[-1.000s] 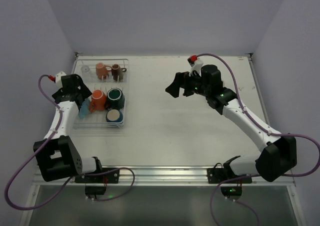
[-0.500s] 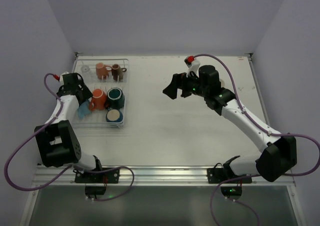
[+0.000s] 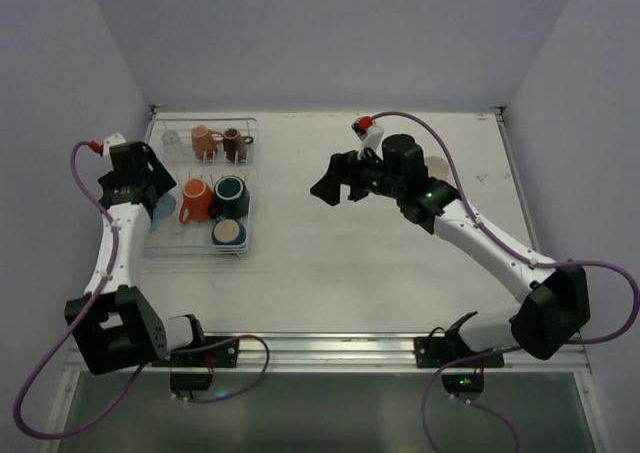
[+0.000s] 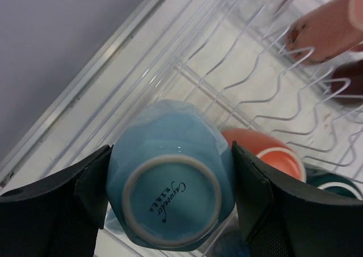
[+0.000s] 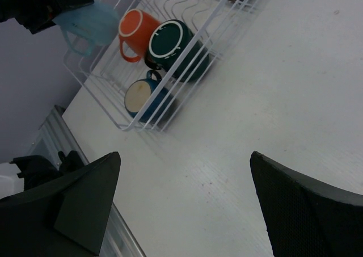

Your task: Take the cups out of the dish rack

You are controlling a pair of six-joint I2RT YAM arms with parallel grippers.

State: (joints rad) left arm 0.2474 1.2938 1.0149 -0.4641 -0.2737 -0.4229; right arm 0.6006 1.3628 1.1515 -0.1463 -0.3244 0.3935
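Within left hand point(image 4: 170, 184), blue cup point(image 4: 168, 149).

Right pincer point(image 5: 185, 155): fingers are spread wide above the bench point(image 5: 272, 87), with nothing held between them.
Dish rack point(image 5: 127, 125): white wire, seen at upper left on the bench.
Orange mug point(image 5: 139, 25): upside down in the rack, touching the dark green mug point(image 5: 173, 44).
Navy mug point(image 5: 142, 98): cream underside, laid by the rack's corner.
Light blue cup point(image 5: 91, 21): gripped at the tip of the left pincer point(image 5: 57, 10), by the rack's outer edge.
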